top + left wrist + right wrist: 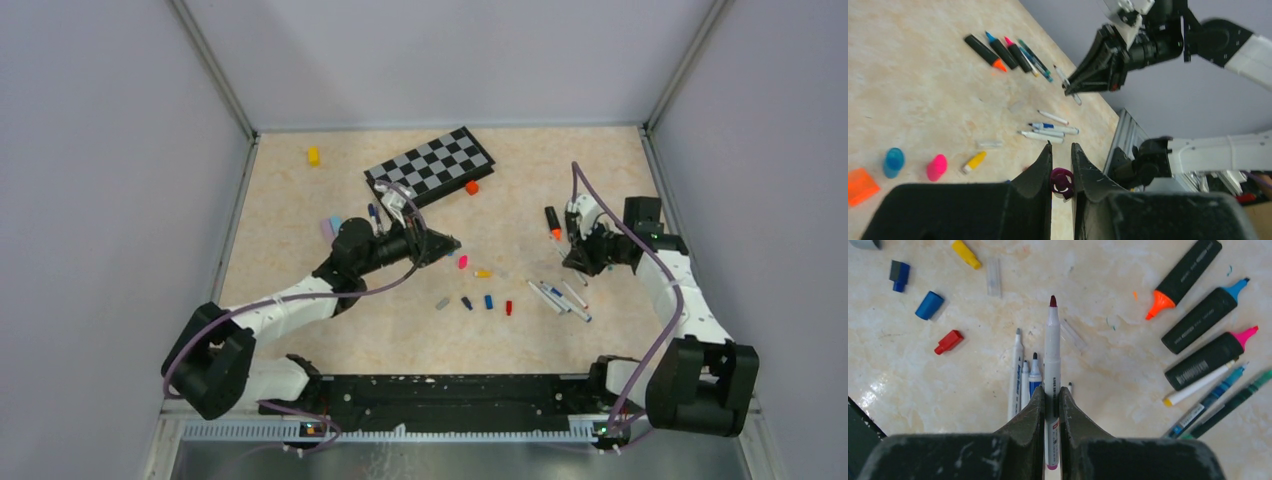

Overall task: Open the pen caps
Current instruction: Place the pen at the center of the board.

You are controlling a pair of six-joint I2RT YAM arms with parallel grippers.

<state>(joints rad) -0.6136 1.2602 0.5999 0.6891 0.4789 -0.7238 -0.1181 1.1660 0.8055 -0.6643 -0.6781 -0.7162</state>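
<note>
Our right gripper (1051, 392) is clenched on a white-barrelled pen (1052, 350). In its wrist view the pen's long axis runs straight up the frame in line with the fingers. The bare dark-red tip points to the top of the frame, and the magenta-ringed back end sits low between the fingers. In the overhead view this gripper is at the right side of the counter (290, 200), just above a cluster of loose pens (560, 298).

Our left gripper (1061, 146) grasps a purple cap (1062, 181), held well back between the fingers at the lower middle of its wrist view. We cannot tell which way the cap's open end faces. From overhead, this gripper sits near the centre of the counter, just below the chessboard (430, 165), and points toward the right of the frame.

At the upper right of the right wrist view, three black highlighters lie side by side on a slant. The orange highlighter (1183, 277) has its tip toward the lower left. The blue highlighter (1205, 315) and the pink highlighter (1208, 357) have their tips toward the upper right.

Loose caps lie at the upper left of that view: a yellow cap (966, 253), a blue cap (929, 305) and a red cap (949, 341).
</note>
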